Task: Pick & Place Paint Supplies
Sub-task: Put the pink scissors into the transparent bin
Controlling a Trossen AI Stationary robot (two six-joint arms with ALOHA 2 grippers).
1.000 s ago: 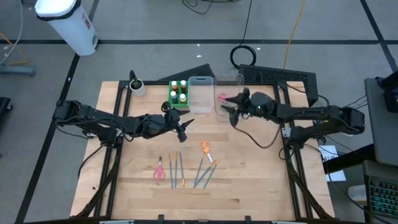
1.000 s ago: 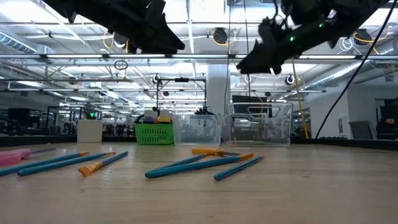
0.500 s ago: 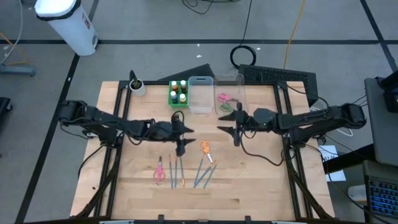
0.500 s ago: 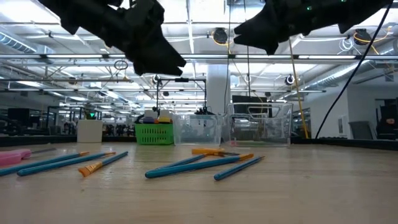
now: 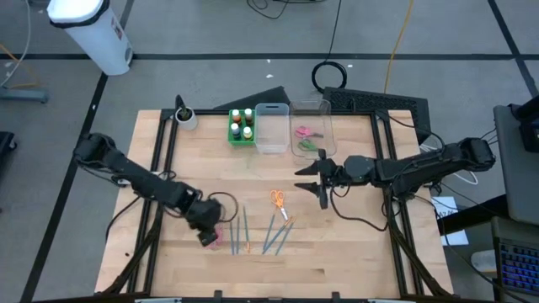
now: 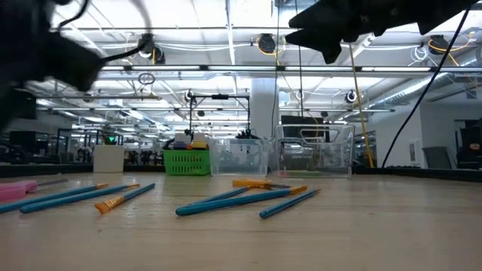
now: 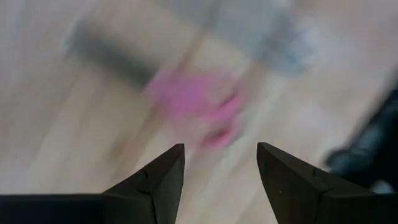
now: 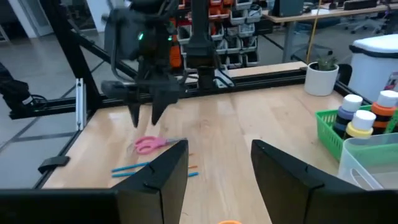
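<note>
Pink scissors point(image 5: 216, 233) lie flat on your worktop point(image 5: 337, 244), at the left end of the brush row point(image 5: 240, 229). Your left claw point(image 5: 208, 236) hovers just above them, fingers parted, empty. Orange scissors point(image 5: 278, 203) lie mid-worktop. Your right claw point(image 5: 320, 178) hangs nearby, parted, empty. Paint bottles point(image 5: 242, 124) stand in the green tray point(image 5: 232, 139). You have no legible writing.

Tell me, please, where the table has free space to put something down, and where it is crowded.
Free: the bare wood of the table right of the brushes, and the front strip. Also the left part, in front of the small plant pot. Crowded: around the pink scissors, orange scissors, and the clear bins at the back.
</note>
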